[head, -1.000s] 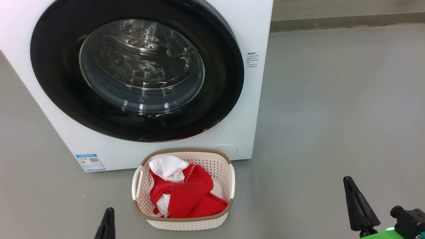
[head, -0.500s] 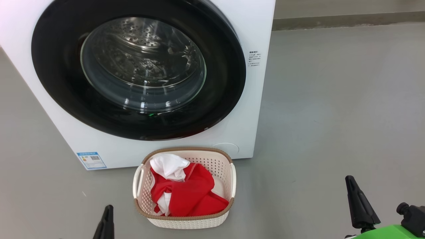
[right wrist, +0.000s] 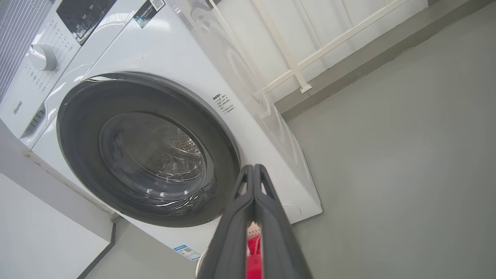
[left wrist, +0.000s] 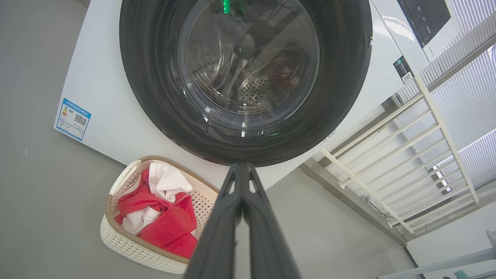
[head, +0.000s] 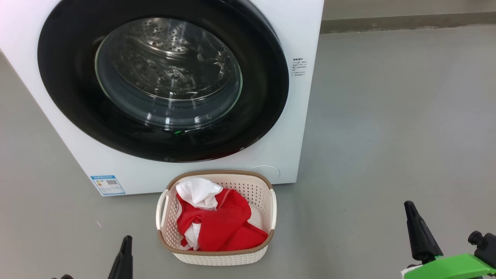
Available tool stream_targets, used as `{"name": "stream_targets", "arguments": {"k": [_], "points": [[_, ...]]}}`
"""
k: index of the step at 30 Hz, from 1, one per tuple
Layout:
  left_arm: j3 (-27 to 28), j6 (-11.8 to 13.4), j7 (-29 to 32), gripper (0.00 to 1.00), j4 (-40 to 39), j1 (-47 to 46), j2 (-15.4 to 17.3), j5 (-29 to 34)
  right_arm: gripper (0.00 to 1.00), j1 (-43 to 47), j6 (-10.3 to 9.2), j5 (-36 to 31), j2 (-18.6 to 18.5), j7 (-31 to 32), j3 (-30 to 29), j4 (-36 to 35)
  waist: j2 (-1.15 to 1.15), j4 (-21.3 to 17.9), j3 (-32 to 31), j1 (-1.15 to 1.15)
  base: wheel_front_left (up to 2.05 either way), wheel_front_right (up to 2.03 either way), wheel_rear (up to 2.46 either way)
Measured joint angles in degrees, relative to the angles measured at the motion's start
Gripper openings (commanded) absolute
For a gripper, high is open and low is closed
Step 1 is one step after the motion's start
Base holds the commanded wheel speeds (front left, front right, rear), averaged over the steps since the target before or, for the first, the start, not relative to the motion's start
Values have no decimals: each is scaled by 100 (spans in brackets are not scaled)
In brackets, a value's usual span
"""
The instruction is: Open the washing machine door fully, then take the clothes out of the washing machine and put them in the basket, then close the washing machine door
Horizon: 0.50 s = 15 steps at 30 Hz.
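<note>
Behind the right tool [right wrist: 254,167], the clothes [right wrist: 254,263] are mostly hidden.

Glossy black-rimmed glass door [head: 162,77], perforated plastic basket [head: 217,255], soft red cloth [head: 224,224], matt grey floor [head: 387,135]

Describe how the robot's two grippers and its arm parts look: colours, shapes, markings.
The left gripper and the right gripper look alike: two long, matt dark grey fingers each, broad at the base, narrowing to a thin tip, with a small slot-shaped hole near the tip. I see no markings on them. Behind the right gripper sits a bright green cover and a black knob.
</note>
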Motion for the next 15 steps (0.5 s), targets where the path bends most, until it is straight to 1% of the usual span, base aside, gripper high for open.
{"name": "stream_targets", "arguments": {"k": [15], "points": [[46, -49, 235, 0, 192, -153, 2, -947, 0, -167, 0, 1025, -52, 250, -26, 163, 0, 36, 35, 0, 0, 0, 0]]}}
